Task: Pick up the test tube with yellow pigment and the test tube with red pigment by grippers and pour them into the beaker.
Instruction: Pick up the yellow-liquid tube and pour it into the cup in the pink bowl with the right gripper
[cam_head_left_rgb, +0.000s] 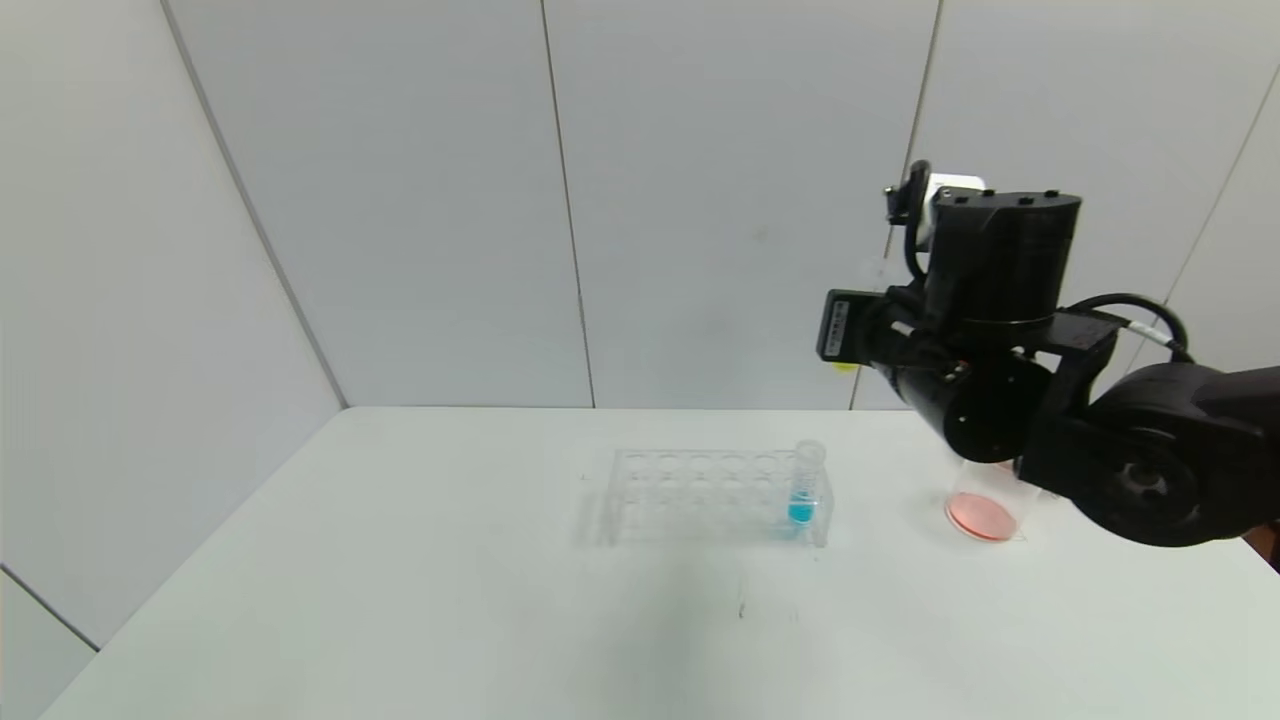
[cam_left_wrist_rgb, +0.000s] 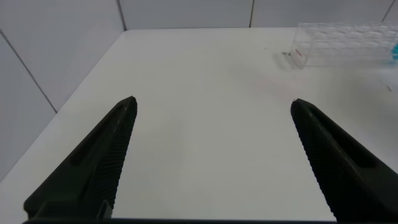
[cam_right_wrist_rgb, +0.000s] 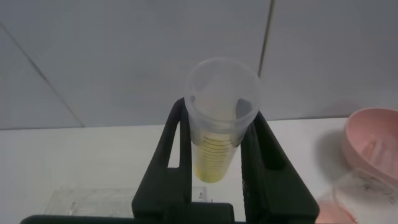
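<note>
My right gripper (cam_head_left_rgb: 858, 325) is raised well above the table, up and left of the beaker (cam_head_left_rgb: 985, 503). In the right wrist view it (cam_right_wrist_rgb: 217, 111) is shut on the test tube with yellow pigment (cam_right_wrist_rgb: 214, 140), with yellow liquid in the round bottom. The tube's yellow end shows under the gripper (cam_head_left_rgb: 845, 367). The beaker is clear and holds red-pink liquid at its bottom; my right arm partly hides it. The test tube with red pigment is out of view. My left gripper (cam_left_wrist_rgb: 213, 102) is open and empty over bare table, outside the head view.
A clear tube rack (cam_head_left_rgb: 715, 495) stands mid-table with a blue-liquid tube (cam_head_left_rgb: 804, 485) at its right end; the rack also shows in the left wrist view (cam_left_wrist_rgb: 345, 43). A pink bowl (cam_right_wrist_rgb: 373, 146) sits near the beaker. Grey wall panels stand behind the white table (cam_head_left_rgb: 450, 600).
</note>
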